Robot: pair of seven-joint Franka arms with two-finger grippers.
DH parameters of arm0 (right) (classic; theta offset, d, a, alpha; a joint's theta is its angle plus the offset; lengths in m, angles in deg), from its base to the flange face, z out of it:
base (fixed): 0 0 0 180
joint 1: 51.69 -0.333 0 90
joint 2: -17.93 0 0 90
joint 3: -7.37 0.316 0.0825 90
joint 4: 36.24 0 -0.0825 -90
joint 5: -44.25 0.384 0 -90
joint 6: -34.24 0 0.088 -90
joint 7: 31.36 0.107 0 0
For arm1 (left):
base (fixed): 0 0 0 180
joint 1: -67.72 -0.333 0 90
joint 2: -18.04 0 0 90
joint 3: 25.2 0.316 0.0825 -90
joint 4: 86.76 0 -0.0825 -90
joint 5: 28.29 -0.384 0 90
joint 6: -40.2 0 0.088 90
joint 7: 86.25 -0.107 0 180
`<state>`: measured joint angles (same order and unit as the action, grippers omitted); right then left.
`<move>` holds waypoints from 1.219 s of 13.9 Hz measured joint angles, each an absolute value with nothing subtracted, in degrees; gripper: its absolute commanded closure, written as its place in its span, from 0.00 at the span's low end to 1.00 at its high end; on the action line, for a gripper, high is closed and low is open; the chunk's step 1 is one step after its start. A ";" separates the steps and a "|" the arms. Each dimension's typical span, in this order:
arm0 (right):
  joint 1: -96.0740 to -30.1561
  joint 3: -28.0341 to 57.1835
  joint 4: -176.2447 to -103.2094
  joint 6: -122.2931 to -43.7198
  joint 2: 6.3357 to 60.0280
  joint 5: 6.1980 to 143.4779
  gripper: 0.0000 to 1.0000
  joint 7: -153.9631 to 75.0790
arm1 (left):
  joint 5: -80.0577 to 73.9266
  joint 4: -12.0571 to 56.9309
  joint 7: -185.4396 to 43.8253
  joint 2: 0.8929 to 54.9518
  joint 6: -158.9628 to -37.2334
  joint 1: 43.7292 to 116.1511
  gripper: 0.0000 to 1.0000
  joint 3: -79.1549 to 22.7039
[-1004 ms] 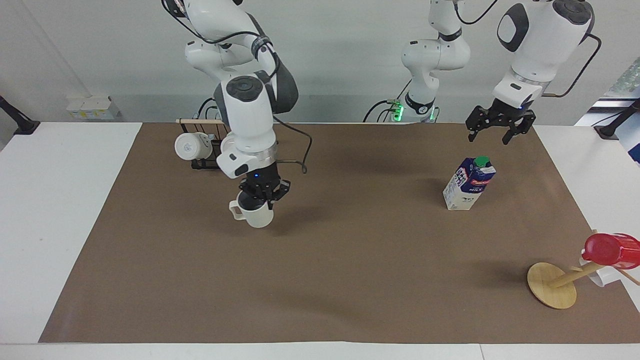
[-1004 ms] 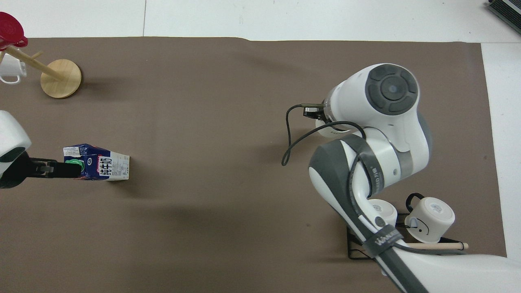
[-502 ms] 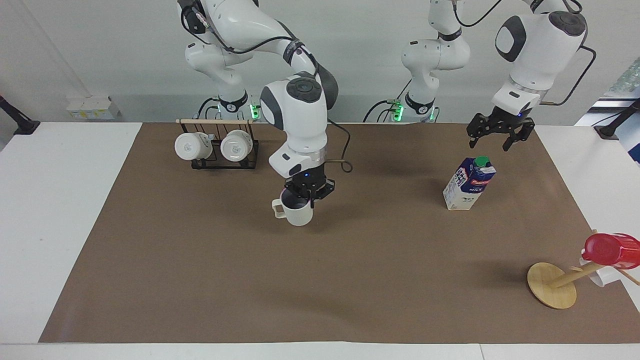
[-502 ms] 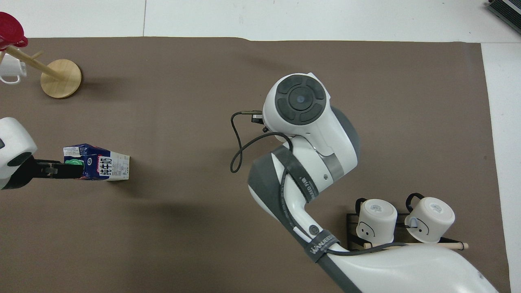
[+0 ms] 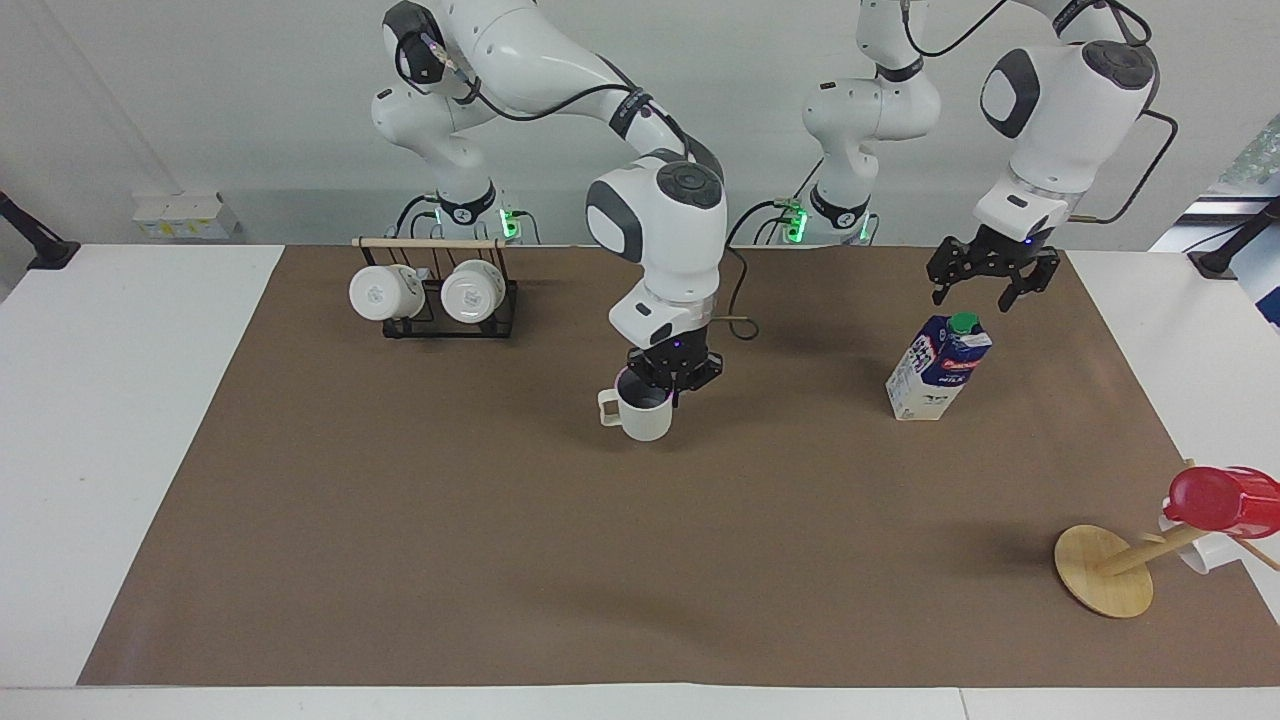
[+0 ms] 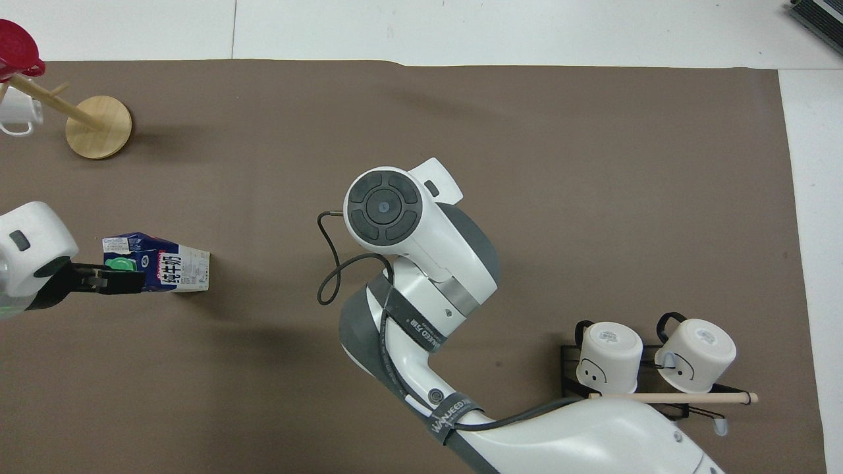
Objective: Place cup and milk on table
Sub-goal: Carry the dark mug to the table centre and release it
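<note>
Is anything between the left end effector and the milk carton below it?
Nothing visible. The left end effector hangs open just above the milk carton, with only air over the green cap. The right end effector holds the cup well clear, mid-table.

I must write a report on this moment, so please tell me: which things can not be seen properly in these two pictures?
- The cup: hidden in the overhead view by the right arm; whether it touches the table is unclear.
- The right gripper: hidden overhead likewise.
- The white mug on the wooden stand: cut off by the overhead edge, partly covered by the red cup in the facing view.
</note>
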<state>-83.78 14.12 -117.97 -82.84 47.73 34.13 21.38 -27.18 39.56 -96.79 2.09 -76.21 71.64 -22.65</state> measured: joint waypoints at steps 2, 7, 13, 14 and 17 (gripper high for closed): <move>-84.21 14.13 -118.02 -82.60 47.72 34.15 1.00 24.10 | -27.18 40.26 -98.35 2.08 -77.54 71.64 0.00 -22.73; -85.32 14.33 -120.17 -83.65 47.72 34.16 1.00 28.97 | -27.19 43.45 -99.75 2.24 -83.44 71.63 0.00 -22.62; -86.30 14.26 -124.47 -88.24 47.87 34.16 0.67 30.43 | -27.20 45.29 -101.59 3.32 -87.34 71.24 0.00 -22.59; -86.28 14.25 -124.55 -88.27 47.88 34.16 0.39 30.44 | -27.20 45.31 -101.64 3.54 -88.00 71.23 0.00 -22.59; -86.22 14.24 -124.24 -88.28 47.52 34.16 0.16 30.53 | -27.20 45.34 -101.71 4.44 -89.47 71.23 0.03 -22.62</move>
